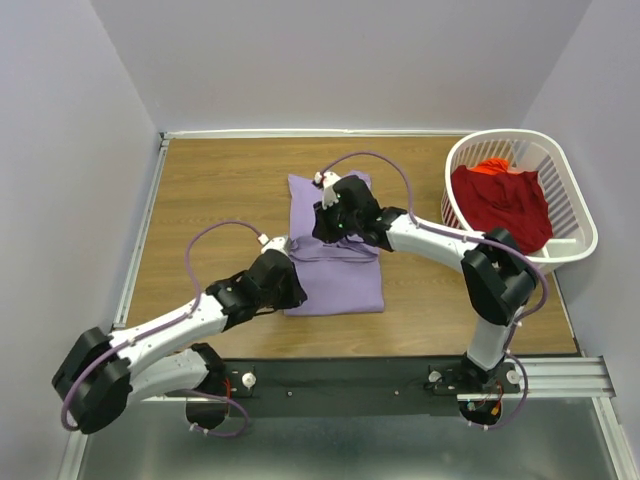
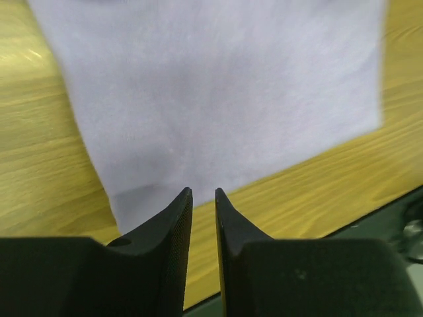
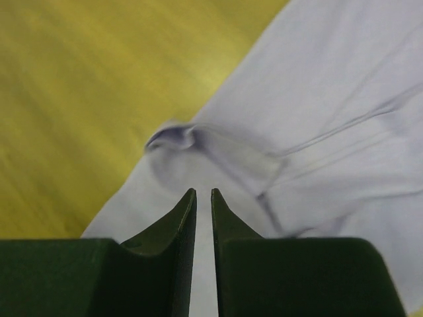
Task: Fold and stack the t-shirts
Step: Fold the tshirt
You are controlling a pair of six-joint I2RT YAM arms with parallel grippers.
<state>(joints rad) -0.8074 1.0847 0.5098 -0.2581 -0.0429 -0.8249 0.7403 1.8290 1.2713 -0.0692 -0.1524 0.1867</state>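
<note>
Lying flat mid-desk: lavender t-shirt, part-folded, both end effectors over it for next fold. Left end effector & right end effector nearly pressed together, pinching nothing visible. Red t-shirt waits in basket.

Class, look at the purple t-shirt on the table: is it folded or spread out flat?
Folded. The purple t-shirt lies as a narrow rectangle with no sleeves sticking out, and a layered fold edge crosses its middle.

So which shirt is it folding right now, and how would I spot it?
Look at the middle of the wooden table, between the two black-and-white arms. A light purple t-shirt lies there, partly folded into a rough rectangle. The only other clothes are the red and orange ones, bunched inside the white laundry basket at the table's far right.
</note>
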